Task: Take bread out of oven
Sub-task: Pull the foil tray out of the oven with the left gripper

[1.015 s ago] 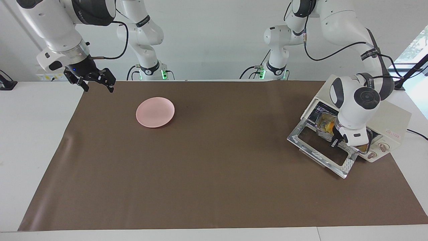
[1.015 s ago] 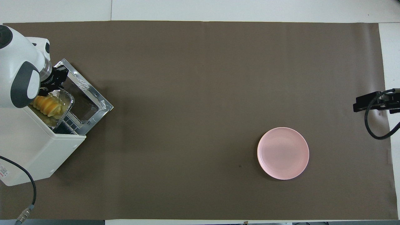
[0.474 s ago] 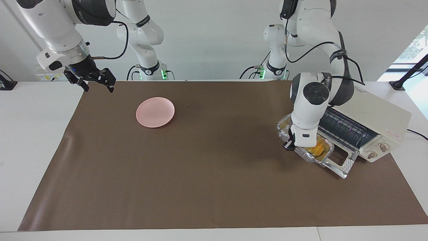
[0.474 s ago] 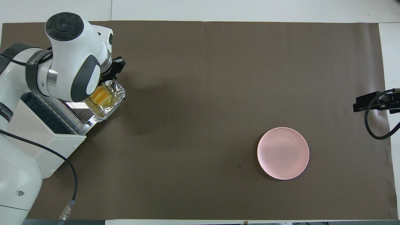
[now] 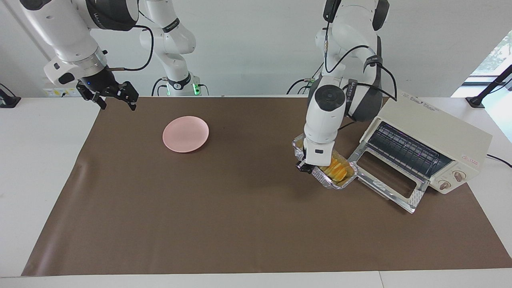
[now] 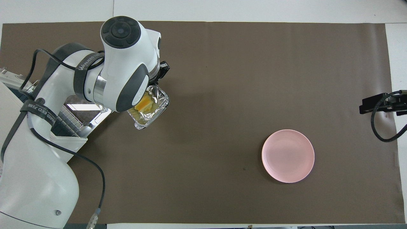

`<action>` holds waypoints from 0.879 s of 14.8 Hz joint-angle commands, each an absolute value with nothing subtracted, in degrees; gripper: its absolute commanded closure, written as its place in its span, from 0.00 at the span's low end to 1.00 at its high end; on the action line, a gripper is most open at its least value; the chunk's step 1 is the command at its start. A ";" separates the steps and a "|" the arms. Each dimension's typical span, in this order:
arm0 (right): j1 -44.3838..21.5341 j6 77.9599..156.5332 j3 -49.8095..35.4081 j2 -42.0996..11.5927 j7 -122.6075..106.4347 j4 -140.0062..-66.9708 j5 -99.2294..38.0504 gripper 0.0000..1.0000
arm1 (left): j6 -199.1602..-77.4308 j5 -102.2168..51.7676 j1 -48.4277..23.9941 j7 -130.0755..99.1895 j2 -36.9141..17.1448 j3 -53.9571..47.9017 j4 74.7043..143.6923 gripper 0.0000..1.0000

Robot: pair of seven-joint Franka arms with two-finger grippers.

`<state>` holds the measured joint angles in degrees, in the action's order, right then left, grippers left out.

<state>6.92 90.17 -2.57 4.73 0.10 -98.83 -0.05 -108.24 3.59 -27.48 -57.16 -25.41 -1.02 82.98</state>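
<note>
The golden-yellow bread (image 5: 336,170) lies in a crinkled foil tray (image 5: 332,183). My left gripper (image 5: 305,167) is shut on the tray's rim and holds it low over the brown mat, beside the open drop door (image 5: 386,188) of the cream-white oven (image 5: 436,132). The oven's wire rack (image 5: 404,150) is bare. In the overhead view the left arm covers part of the bread (image 6: 144,102), the tray (image 6: 149,119) and most of the oven (image 6: 68,144). My right gripper (image 5: 118,102) waits open and empty over the mat's edge at the right arm's end.
A round pink plate (image 5: 185,134) lies on the brown mat (image 5: 240,224) toward the right arm's end; it also shows in the overhead view (image 6: 288,156). The open oven door juts out over the mat at the left arm's end.
My left gripper has drawn the foil tray with the bread out of the oven, past the door, toward the middle of the table. The right arm has not moved.
</note>
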 commanded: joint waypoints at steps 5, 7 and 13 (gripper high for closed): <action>6.94 89.74 -2.64 5.01 -0.79 -98.96 0.88 0.00 | -110.37 7.21 -34.44 -42.67 -25.84 -0.44 82.34 1.00; 7.03 89.74 -2.64 5.01 -0.79 -99.05 0.88 0.00 | -111.97 7.47 -36.82 -38.51 -25.84 -0.35 83.23 1.00; 6.94 89.74 -2.64 5.01 -0.79 -98.96 0.88 0.00 | -115.13 8.18 -41.47 -25.75 -29.16 -0.44 83.06 1.00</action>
